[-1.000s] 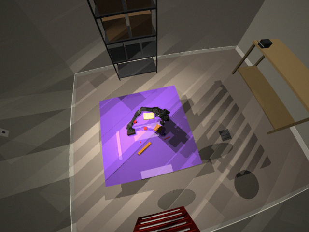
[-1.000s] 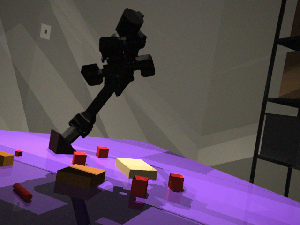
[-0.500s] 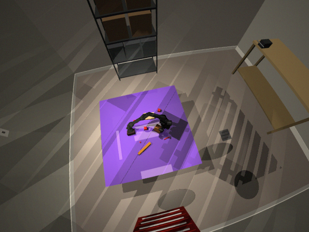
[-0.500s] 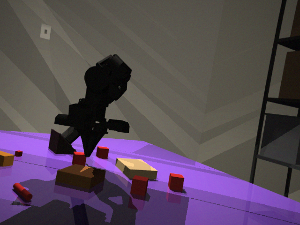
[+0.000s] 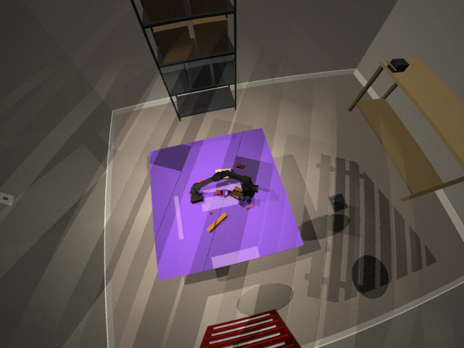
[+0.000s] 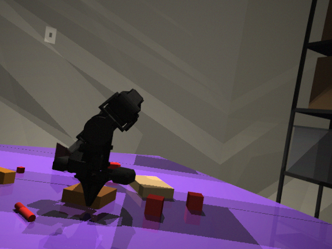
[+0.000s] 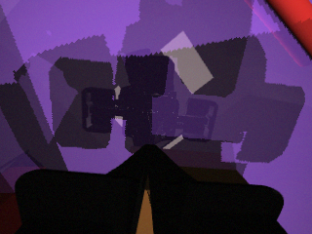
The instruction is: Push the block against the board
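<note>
The square block is a flat orange slab on the purple table. The board is a long orange strip lying apart from it, nearer the front of the table in the top view. My gripper is shut and empty. It points straight down, with its tips low at the block's near edge. In the wrist view a sliver of the orange block shows between the dark fingers. I cannot tell whether the tips touch the block.
A tan flat block lies behind the arm. Red cubes and a red cylinder lie scattered around. A black shelf rack and a wooden bench stand off the table.
</note>
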### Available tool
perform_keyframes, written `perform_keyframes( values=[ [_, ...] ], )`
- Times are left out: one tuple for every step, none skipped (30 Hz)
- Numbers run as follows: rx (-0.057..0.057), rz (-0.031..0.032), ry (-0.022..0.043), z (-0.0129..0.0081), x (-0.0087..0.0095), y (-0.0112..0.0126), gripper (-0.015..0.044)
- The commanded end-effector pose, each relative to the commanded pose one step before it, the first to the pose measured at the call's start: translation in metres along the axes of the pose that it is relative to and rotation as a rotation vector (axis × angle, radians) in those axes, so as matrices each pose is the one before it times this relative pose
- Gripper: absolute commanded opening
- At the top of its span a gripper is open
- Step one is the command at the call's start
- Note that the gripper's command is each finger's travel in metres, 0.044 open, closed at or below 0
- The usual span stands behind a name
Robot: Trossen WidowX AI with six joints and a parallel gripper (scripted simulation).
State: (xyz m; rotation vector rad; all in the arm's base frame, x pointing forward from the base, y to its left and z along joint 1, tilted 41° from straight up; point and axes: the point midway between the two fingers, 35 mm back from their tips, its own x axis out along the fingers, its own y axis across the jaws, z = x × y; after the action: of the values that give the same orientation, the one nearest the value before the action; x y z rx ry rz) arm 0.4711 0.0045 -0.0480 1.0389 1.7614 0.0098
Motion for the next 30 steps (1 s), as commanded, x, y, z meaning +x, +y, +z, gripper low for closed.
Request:
perform_keyframes(
  values=[
    [-0.0037,0.00303,0.00268,0.00106,0.00464,-0.0019,0.0],
    [0.0,0.0,0.00001,-0.00017,-0.00001,0.00005,0.0],
    [0.0,0.0,0.00001,-0.00026,-0.00002,0.00008,0.0],
    [0.0,0.0,0.00001,-0.00034,-0.00003,0.0001,0.0],
    [0.0,-0.00001,0.00002,-0.00043,-0.00003,0.00013,0.0],
    [0.0,-0.00001,0.00002,-0.0005,-0.00004,0.00015,0.0],
    [0.0,-0.00001,0.00002,-0.00052,-0.00004,0.00015,0.0],
    [0.0,-0.00001,0.00002,-0.00052,-0.00004,0.00015,0.0],
    [0.0,-0.00001,0.00002,-0.00053,-0.00004,0.00015,0.0],
    [0.0,-0.00001,0.00002,-0.00053,-0.00004,0.00015,0.0],
    [0.0,-0.00001,0.00002,-0.00053,-0.00003,0.00014,0.0],
    [0.0,-0.00001,0.00002,-0.00053,-0.00003,0.00014,0.0],
    [0.0,-0.00001,0.00002,-0.00053,-0.00003,0.00014,0.0],
    [0.0,-0.00001,0.00002,-0.00053,-0.00003,0.00014,0.0],
    [0.0,-0.00001,0.00002,-0.00054,-0.00003,0.00014,0.0],
    [0.0,-0.00001,0.00002,-0.00054,-0.00003,0.00013,0.0],
    [0.0,-0.00001,0.00002,-0.00054,-0.00003,0.00013,0.0],
    [0.0,-0.00001,0.00002,-0.00054,-0.00003,0.00013,0.0],
    [0.0,-0.00001,0.00002,-0.00054,-0.00003,0.00013,0.0],
    [0.0,-0.00001,0.00002,-0.00055,-0.00003,0.00013,0.0],
    [0.0,-0.00001,0.00002,-0.00055,-0.00003,0.00013,0.0],
    [0.0,-0.00001,0.00002,-0.00055,-0.00003,0.00012,0.0],
    [0.0,-0.00001,0.00002,-0.00055,-0.00003,0.00012,0.0],
    [0.0,-0.00001,0.00002,-0.00055,-0.00003,0.00012,0.0],
    [0.0,-0.00001,0.00002,-0.00056,-0.00002,0.00012,0.0],
    [0.0,-0.00001,0.00002,-0.00056,-0.00002,0.00012,0.0],
    [0.0,-0.00001,0.00002,-0.00056,-0.00002,0.00012,0.0],
    [0.0,-0.00001,0.00002,-0.00056,-0.00002,0.00012,0.0],
    [0.0,-0.00001,0.00002,-0.00056,-0.00002,0.00012,0.0],
    [0.0,-0.00001,0.00002,-0.00056,-0.00002,0.00011,0.0]
  ],
)
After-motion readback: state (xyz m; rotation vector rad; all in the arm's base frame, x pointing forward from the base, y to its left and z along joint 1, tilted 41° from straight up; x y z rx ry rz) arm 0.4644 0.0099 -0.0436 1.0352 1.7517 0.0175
